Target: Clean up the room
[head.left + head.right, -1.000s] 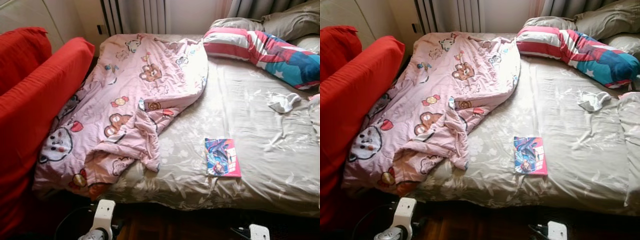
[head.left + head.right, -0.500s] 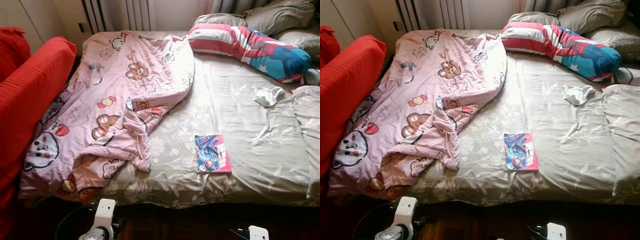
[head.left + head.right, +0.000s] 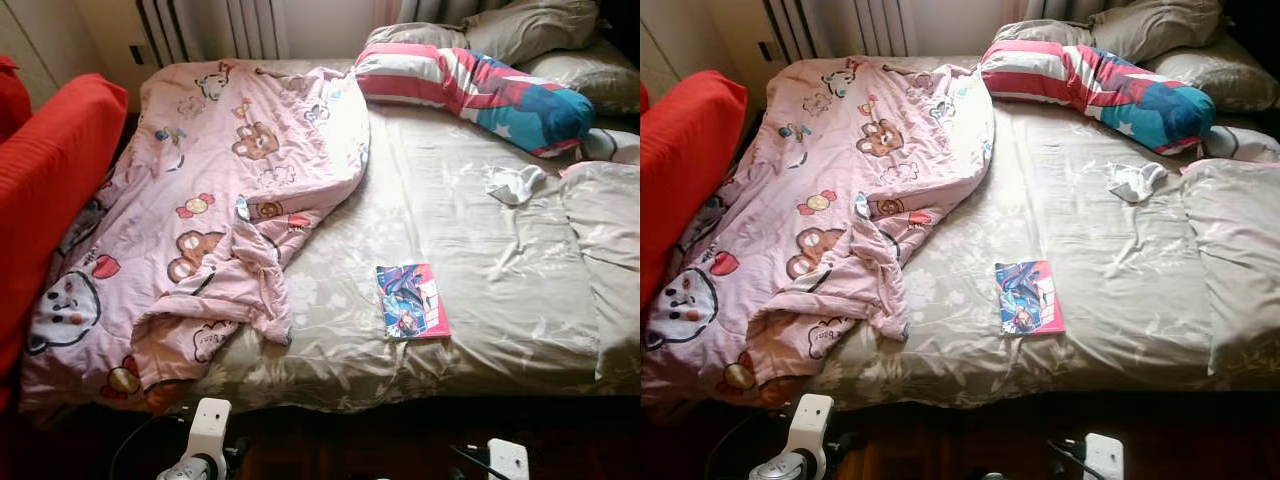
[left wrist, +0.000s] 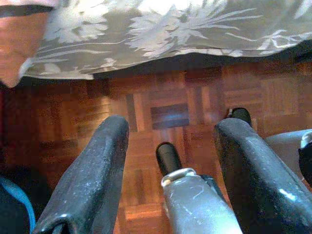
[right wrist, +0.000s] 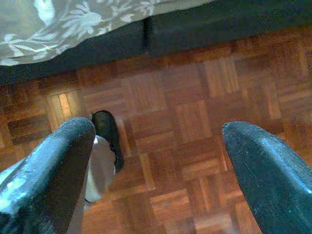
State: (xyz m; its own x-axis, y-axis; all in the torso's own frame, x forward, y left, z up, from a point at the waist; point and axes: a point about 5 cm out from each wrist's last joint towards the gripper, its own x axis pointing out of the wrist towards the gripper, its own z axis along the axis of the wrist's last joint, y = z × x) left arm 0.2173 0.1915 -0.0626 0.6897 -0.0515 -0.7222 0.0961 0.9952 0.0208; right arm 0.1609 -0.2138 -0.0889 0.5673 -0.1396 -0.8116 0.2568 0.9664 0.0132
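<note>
A bed with a beige floral sheet [image 3: 470, 250] lies before me. A crumpled pink cartoon-print blanket [image 3: 210, 200] covers its left half. A colourful book [image 3: 411, 300] rests near the front edge, and a small white cloth [image 3: 514, 182] lies further back on the right. A striped red, white and blue pillow [image 3: 470, 85] sits at the head. Both arms hang low by the bed's foot. My left gripper [image 4: 168, 146] is open over the parquet floor, and my right gripper [image 5: 156, 161] is open above the floor too, with nothing between the fingers.
A red sofa [image 3: 50, 180] stands at the left, against the bed. Grey pillows [image 3: 540, 30] are piled at the back right, and another grey pillow [image 3: 605, 240] lies at the right edge. Grey curtains hang behind the bed. Parquet floor [image 5: 195, 97] runs under the bed edge.
The whole picture has shifted left and slightly up, so the camera has turned right; more of the bed's right side shows and less of the sofa. The things themselves have not moved.
</note>
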